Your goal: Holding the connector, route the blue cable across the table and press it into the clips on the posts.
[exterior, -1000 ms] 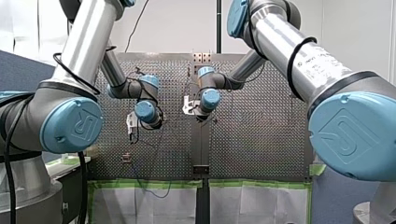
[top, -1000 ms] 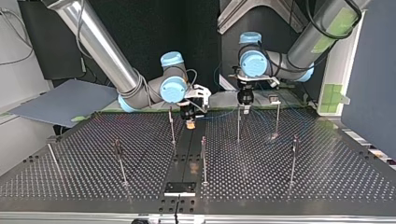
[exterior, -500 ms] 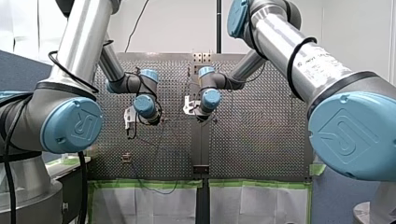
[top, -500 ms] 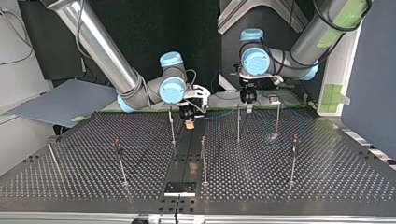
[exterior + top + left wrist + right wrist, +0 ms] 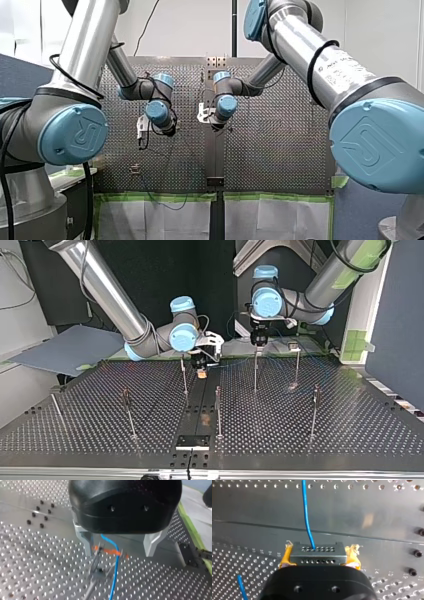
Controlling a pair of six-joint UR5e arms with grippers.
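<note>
In the right wrist view my right gripper (image 5: pixel 318 555) has its yellow pads shut on a grey connector (image 5: pixel 317 552). The blue cable (image 5: pixel 307 517) leaves the connector and runs ahead over the table. The left wrist view shows my left gripper (image 5: pixel 118 553) open, its metal fingers (image 5: pixel 86 543) wide apart. The blue cable (image 5: pixel 115 570) passes between them, touching neither finger, just beside a post's clip (image 5: pixel 99 550) with orange marks. In the top view my left gripper (image 5: pixel 259 340) hangs over a post (image 5: pixel 255 372), and my right gripper (image 5: pixel 201 371) is low near the middle.
Several thin posts stand on the perforated table (image 5: pixel 350 430), among them one (image 5: pixel 184 375) beside my right gripper and one (image 5: pixel 218 410) in the middle. A black plate (image 5: pixel 193 441) lies near the table's edge. Slack cable (image 5: pixel 165 202) hangs over the table's taped edge in the front view.
My left gripper has risen off the post and shifted slightly toward the top view's left. My right gripper has stayed put with the connector.
</note>
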